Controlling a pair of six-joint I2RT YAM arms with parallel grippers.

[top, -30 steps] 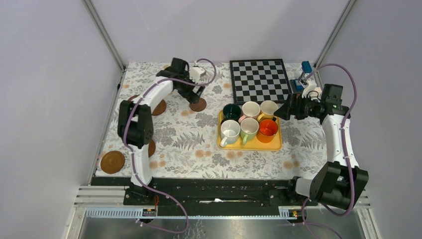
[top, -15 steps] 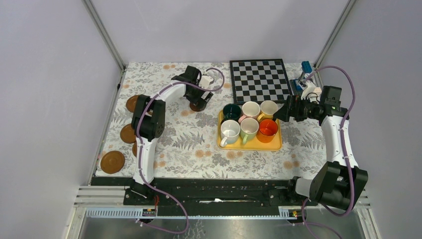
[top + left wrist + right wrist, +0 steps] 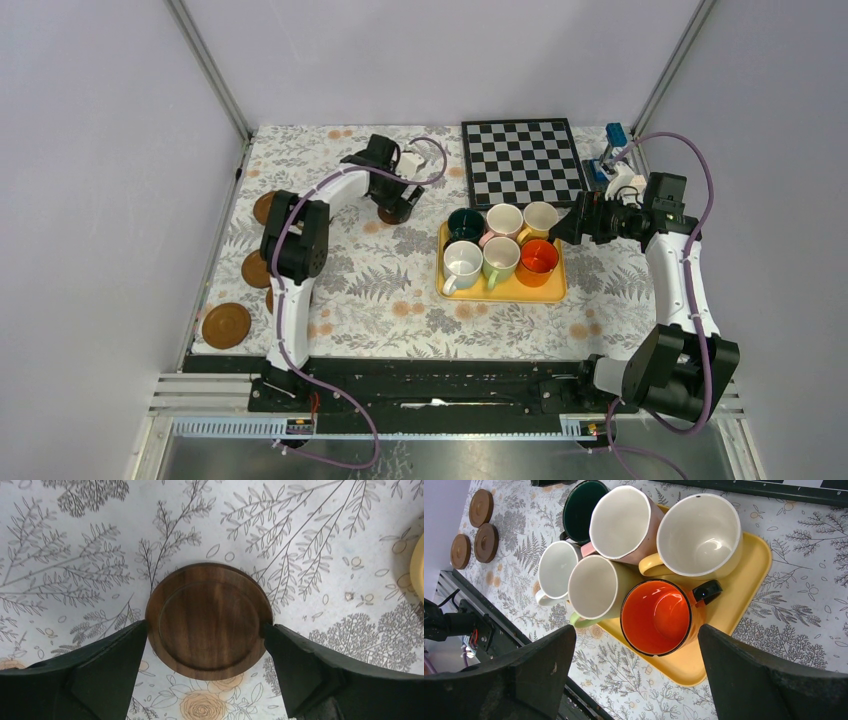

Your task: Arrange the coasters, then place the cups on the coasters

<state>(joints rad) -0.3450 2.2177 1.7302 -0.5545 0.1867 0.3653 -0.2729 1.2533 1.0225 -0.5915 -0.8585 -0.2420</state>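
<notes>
A dark-brown coaster (image 3: pixel 209 614) lies flat on the floral cloth, and my left gripper (image 3: pixel 205 629) is shut on it, one finger against each side of its rim. From above, that coaster (image 3: pixel 398 212) is just left of the yellow tray (image 3: pixel 500 294). Three more coasters (image 3: pixel 227 325) (image 3: pixel 255 268) (image 3: pixel 265 208) line the left edge, with another partly hidden by the arm. Several cups stand on the tray, the orange cup (image 3: pixel 656 615) at its front right. My right gripper (image 3: pixel 636 630) is open above that orange cup, touching nothing.
A checkerboard (image 3: pixel 522 160) lies behind the tray. A small blue and white object (image 3: pixel 615 140) stands at the back right corner. Metal frame posts and grey walls close in both sides.
The left arm's elbow has swung right and its gripper has turned and settled over the coaster, which stayed in place. The right gripper has edged a little lower.
</notes>
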